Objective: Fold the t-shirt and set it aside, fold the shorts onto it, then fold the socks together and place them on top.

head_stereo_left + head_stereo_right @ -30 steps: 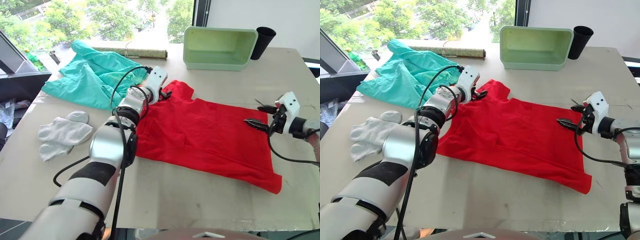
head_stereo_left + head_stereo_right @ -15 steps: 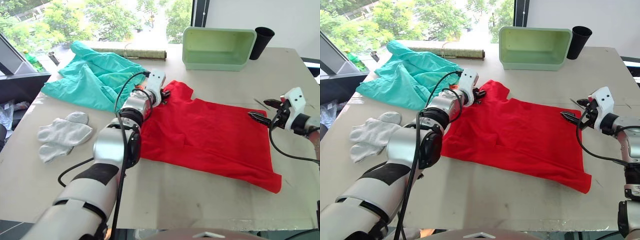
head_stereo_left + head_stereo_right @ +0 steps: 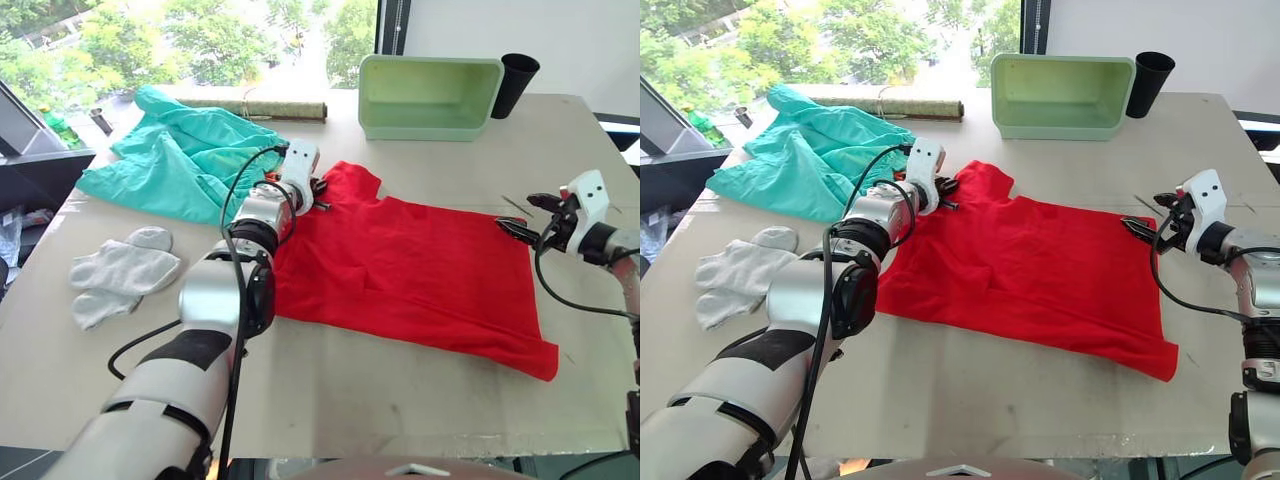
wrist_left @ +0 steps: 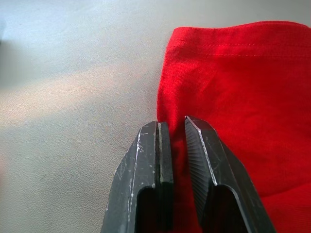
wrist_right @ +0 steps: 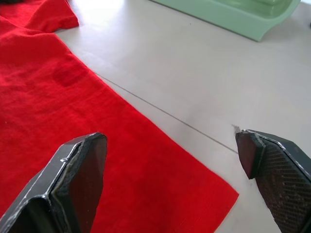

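The red t-shirt [image 3: 410,270] lies spread flat across the middle of the table. My left gripper [image 3: 318,192] sits at its far left sleeve; in the left wrist view its fingers [image 4: 153,145] stand almost together around the sleeve's edge [image 4: 170,87]. My right gripper [image 3: 517,213] hovers open at the shirt's far right corner, which lies between its wide-spread fingers [image 5: 82,165] in the right wrist view. The teal shorts [image 3: 185,155] lie crumpled at the back left. The grey socks [image 3: 120,275] rest near the table's left edge.
A pale green tub [image 3: 428,95] and a black cup [image 3: 512,85] stand at the back of the table. A rolled mat [image 3: 255,108] lies along the back edge behind the shorts. Bare tabletop [image 3: 400,400] runs in front of the shirt.
The left gripper's fingers have closed in on the sleeve edge. The right gripper has moved rightwards to the shirt's far right corner, staying open.
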`<state>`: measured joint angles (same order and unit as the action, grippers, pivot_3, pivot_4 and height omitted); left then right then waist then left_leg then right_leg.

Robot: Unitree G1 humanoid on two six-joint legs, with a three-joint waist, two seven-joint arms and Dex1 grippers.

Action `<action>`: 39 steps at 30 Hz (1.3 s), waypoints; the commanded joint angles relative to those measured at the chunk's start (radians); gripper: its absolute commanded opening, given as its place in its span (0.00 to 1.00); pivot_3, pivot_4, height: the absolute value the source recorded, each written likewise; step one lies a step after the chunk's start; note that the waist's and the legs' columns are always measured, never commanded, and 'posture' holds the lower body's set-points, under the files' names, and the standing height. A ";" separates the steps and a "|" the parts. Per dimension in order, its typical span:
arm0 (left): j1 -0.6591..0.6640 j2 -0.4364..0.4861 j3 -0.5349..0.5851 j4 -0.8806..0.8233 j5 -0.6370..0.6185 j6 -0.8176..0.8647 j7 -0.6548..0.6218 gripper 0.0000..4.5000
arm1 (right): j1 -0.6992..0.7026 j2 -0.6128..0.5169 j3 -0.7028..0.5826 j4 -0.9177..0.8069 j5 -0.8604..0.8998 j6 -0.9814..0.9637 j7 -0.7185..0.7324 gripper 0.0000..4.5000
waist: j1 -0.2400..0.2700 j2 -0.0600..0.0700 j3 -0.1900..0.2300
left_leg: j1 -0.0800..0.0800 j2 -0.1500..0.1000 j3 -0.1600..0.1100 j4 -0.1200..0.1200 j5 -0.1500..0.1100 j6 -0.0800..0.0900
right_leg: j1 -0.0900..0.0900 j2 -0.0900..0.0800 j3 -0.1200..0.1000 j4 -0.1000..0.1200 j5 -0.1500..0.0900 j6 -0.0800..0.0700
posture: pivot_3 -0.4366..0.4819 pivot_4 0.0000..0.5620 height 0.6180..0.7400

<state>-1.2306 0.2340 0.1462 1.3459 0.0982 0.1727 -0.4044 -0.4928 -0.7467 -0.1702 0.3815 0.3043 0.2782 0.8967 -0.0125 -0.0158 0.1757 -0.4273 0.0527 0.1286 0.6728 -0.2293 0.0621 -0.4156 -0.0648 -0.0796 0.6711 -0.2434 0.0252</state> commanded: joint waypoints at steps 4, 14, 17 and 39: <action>-0.030 0.028 0.051 -0.007 -0.050 -0.105 -0.084 0.29 | -0.039 0.014 -0.008 0.023 -0.002 -0.038 0.012 1.00 | 0.000 0.000 0.000 | -0.001 0.000 0.000 0.001 0.000 0.000 | -0.001 0.000 0.000 0.001 0.000 0.000 | 0.48 0.27 1.00; -0.028 0.154 0.070 -0.150 -0.155 -0.219 -0.442 0.76 | -0.024 0.041 -0.032 -0.037 0.038 -0.043 0.042 1.00 | -0.003 0.000 0.000 | -0.003 0.000 0.001 0.001 0.000 0.000 | -0.003 0.000 0.000 0.002 0.000 0.000 | 0.48 0.27 1.00; 0.053 0.202 0.059 -0.301 -0.209 -0.150 -0.609 0.76 | 0.011 0.037 -0.038 -0.080 0.060 -0.063 0.077 1.00 | -0.003 0.000 0.000 | -0.003 0.001 0.001 0.001 0.000 0.000 | -0.003 0.000 0.000 0.002 0.000 0.000 | 0.48 0.27 1.00; 1.082 0.702 0.031 -1.381 -0.461 0.194 -0.992 0.76 | 0.404 -0.059 -0.143 -0.432 0.207 -0.076 0.258 1.00 | 0.003 0.001 0.000 | 0.003 0.003 -0.004 0.000 -0.003 -0.002 | 0.001 -0.008 0.003 0.001 0.000 -0.010 | 0.48 0.27 1.00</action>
<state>-0.1407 0.9286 0.1831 -0.0437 -0.3789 0.4050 -1.4152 -0.0755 -0.7992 -0.2884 -0.0219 0.4905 0.2125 1.1503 -0.0099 -0.0148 0.1758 -0.4241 0.0556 0.1254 0.6718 -0.2317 0.0600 -0.4145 -0.0732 -0.0765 0.6723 -0.2430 0.0156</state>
